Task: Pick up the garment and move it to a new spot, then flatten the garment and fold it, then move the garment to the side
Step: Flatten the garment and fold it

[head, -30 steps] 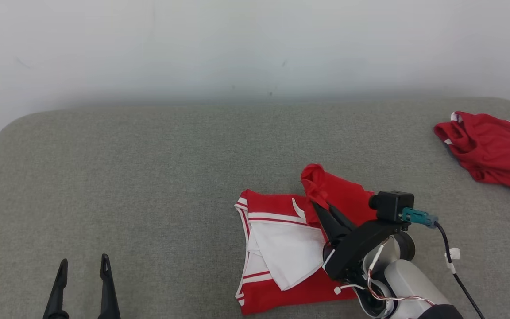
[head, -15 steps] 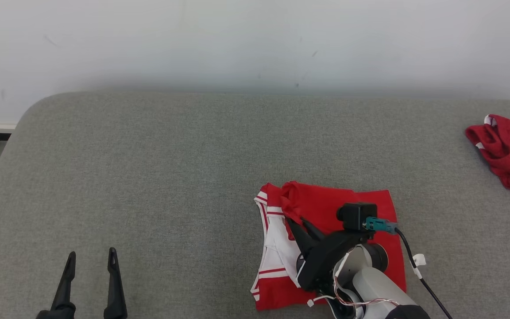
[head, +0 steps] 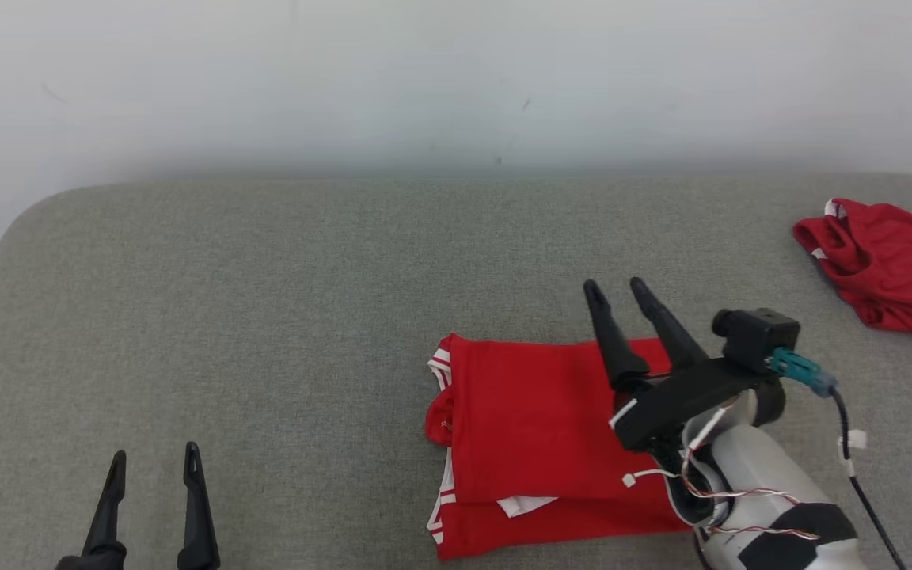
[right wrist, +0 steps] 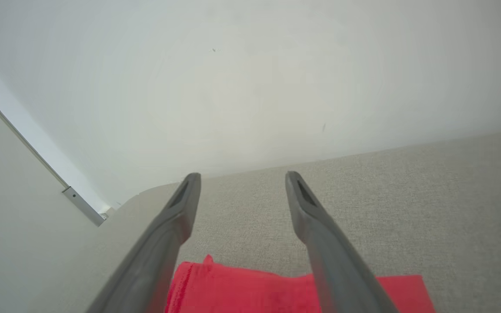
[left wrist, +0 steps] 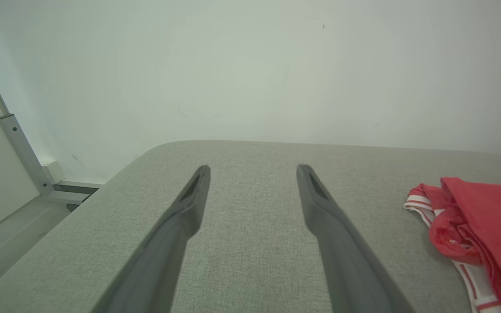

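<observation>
Right gripper (head: 613, 283) is spread wide and carries nothing, with a clear gap between its two dark fingers. It hovers over the far edge of the red garment (head: 535, 427), fingers pointing toward the pale wall (head: 424, 79). From the right wrist view, red cloth (right wrist: 242, 291) lies under the fingers and bare grey fabric runs beyond the fingertips.

The red garment lies folded on the grey tabletop (head: 266, 317), right of centre and close to the near edge. A smooth red layer sits on top, white-striped trim shows along its left edge, and a scrap of white peeks out between the layers low down. Nothing grips it.

Over at the near left corner, the left gripper (head: 153, 451) is released too, fingers parted and empty above bare tabletop, well apart from the garment. Its wrist view catches the garment's striped edge (left wrist: 481, 217) off to the side.

At the far right edge of the tabletop, a second red garment (head: 891, 261) lies crumpled.
</observation>
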Controlling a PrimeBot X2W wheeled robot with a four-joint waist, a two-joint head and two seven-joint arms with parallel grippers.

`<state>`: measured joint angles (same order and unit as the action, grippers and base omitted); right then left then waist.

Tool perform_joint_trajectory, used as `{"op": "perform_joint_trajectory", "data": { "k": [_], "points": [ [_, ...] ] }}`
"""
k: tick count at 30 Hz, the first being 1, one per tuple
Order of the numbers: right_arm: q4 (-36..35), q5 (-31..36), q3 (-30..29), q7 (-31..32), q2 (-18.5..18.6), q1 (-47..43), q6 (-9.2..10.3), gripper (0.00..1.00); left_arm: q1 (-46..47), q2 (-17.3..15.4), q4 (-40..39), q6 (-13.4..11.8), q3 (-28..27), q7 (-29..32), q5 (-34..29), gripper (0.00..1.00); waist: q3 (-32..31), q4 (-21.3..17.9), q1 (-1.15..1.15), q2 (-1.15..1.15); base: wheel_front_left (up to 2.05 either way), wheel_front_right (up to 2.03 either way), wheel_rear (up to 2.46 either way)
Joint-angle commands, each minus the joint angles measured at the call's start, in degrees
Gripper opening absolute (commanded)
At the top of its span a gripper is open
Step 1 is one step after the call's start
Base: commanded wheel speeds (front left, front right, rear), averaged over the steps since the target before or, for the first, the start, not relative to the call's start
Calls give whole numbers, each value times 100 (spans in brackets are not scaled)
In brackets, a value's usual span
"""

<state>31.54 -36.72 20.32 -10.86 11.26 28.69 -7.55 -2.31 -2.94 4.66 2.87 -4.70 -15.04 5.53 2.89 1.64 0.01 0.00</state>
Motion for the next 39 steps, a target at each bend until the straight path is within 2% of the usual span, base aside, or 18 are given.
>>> {"op": "perform_joint_trajectory", "data": {
  "k": [1, 6, 12, 23, 35, 39],
  "points": [
    [-96, 17, -80, -69, 101, -155, 19, 100, -20, 9, -23, -5, -31, -16, -33, 100, -60, -67, -1, 0, 0, 0, 0],
    [-591, 96, -555, -235, 453, -589, 19, 100, -106, 9, -89, -18, -62, -16, -66, 100, -141, -192, -1, 0, 0, 0, 0],
    [-1286, 317, -986, -325, 621, -1309, 19, 100, -180, 9, -196, -23, -100, -16, -127, 100, -187, -357, -1, 0, 0, 0, 0],
    [-2192, 895, -1790, -388, 244, -2588, 19, 100, -373, 9, -360, -13, -178, -16, -204, 100, -290, -584, -1, 0, 0, 0, 0],
    [-2558, 1366, -2005, -334, -79, -3231, 19, 100, -485, -120, -243, -28, -123, -16, -440, 100, -371, -618, -1, 0, 0, 0, 0],
    [-2622, 1424, -2074, -300, -148, -3320, 19, 100, -514, -153, -218, 51, -98, -16, -382, 100, -393, -585, -1, 0, 0, 0, 0]
  ]
}}
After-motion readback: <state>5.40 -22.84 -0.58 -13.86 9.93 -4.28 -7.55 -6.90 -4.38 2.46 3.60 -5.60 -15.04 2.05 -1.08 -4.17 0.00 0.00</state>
